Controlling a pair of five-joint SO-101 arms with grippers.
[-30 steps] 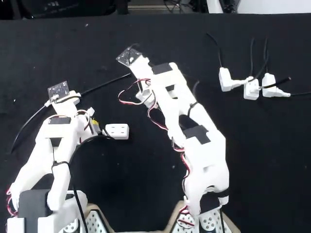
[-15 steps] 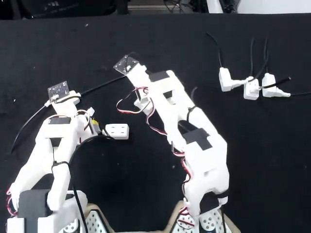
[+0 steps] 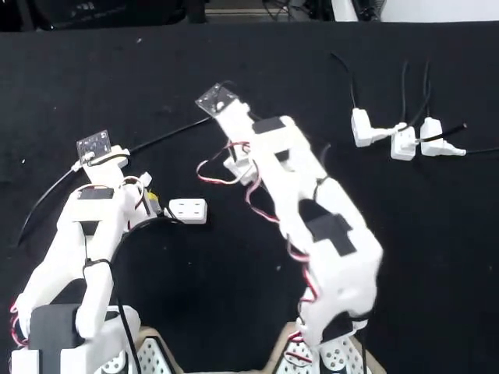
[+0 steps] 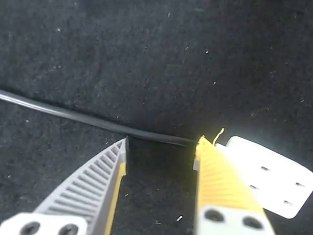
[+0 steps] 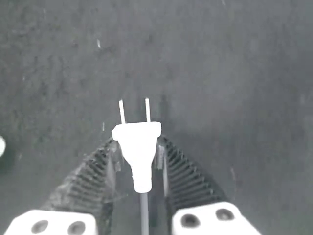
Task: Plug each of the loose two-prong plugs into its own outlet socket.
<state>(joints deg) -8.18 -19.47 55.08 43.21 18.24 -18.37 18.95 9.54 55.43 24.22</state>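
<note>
- High view: The left arm (image 3: 86,226) is seen at lower left, its wrist just beside the loose outlet socket (image 3: 188,210) left of centre. The right arm (image 3: 312,210) is stretched up the middle of the frame. Three plugged sockets (image 3: 403,142) are grouped at upper right, well apart from both.
- Left wrist view: The left gripper (image 4: 162,144) is held about half open, its tips set over a black cable (image 4: 73,115). The outlet socket (image 4: 266,178) is seen at lower right, just beside the yellow finger (image 4: 220,181). The socket is probably best steadied before any push is made, as it could slide on the cloth.
- Right wrist view: The right gripper (image 5: 137,147) is clamped on the white two-prong plug (image 5: 137,139), with the prongs left clear and pointed at the frame's top. The prongs should be squared with one pair of slots and driven in straight, since a tilted plug is likely to jam.
</note>
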